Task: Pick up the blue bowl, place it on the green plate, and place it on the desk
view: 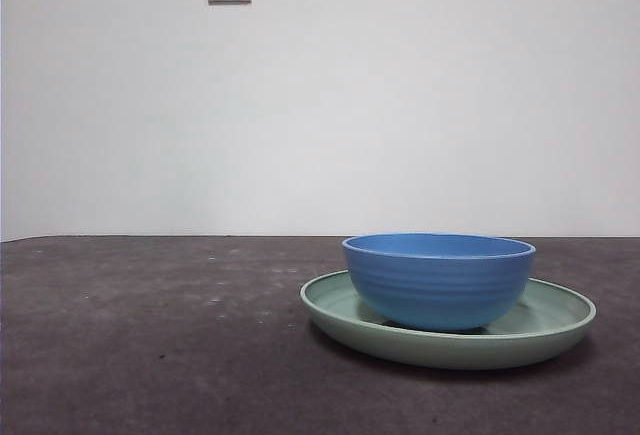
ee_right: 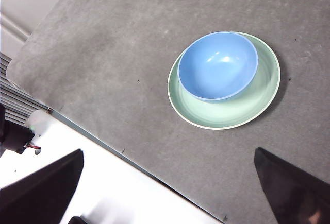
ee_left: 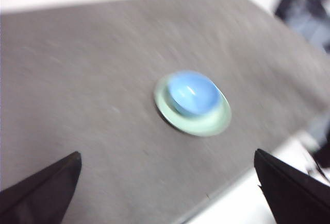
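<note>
Both claws open, high up; blue bowl [view: 438, 280] upright on green plate [view: 545, 340].

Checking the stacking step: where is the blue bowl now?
In the front view, right of centre, the blue bowl sits upright in the green plate on the desk.

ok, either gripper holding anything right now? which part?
Nothing is held. Both the left gripper and right gripper are open and high above the desk. The bowl sits on the plate, untouched.
</note>
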{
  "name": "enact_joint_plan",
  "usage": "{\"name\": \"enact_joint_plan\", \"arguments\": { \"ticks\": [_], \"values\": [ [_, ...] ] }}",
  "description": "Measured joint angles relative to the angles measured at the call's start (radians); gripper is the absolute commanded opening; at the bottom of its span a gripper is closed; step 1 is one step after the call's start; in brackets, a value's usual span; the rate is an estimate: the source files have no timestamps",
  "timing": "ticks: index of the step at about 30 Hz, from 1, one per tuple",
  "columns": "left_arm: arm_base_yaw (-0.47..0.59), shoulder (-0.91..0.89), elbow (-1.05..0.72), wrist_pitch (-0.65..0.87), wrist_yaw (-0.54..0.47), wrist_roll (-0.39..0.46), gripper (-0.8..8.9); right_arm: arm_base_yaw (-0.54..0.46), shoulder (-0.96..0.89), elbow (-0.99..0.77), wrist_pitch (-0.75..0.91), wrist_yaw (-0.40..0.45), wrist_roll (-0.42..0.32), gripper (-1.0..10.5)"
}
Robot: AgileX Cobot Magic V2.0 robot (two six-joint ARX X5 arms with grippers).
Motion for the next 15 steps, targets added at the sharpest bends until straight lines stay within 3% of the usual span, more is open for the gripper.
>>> {"name": "enact_joint_plan", "arguments": {
  "ticks": [8,15],
  "values": [
    [0.000,-0.140,-0.032,0.000,-0.036,-0.051,6.61,0.000,0.000,0.000,0.000,0.000,0.009,6.4],
    [0.002,-0.149,-0.175,0.000,-0.037,-0.065,6.61,0.000,0.000,0.000,0.014,0.000,0.015,6.4]
  ]
}}
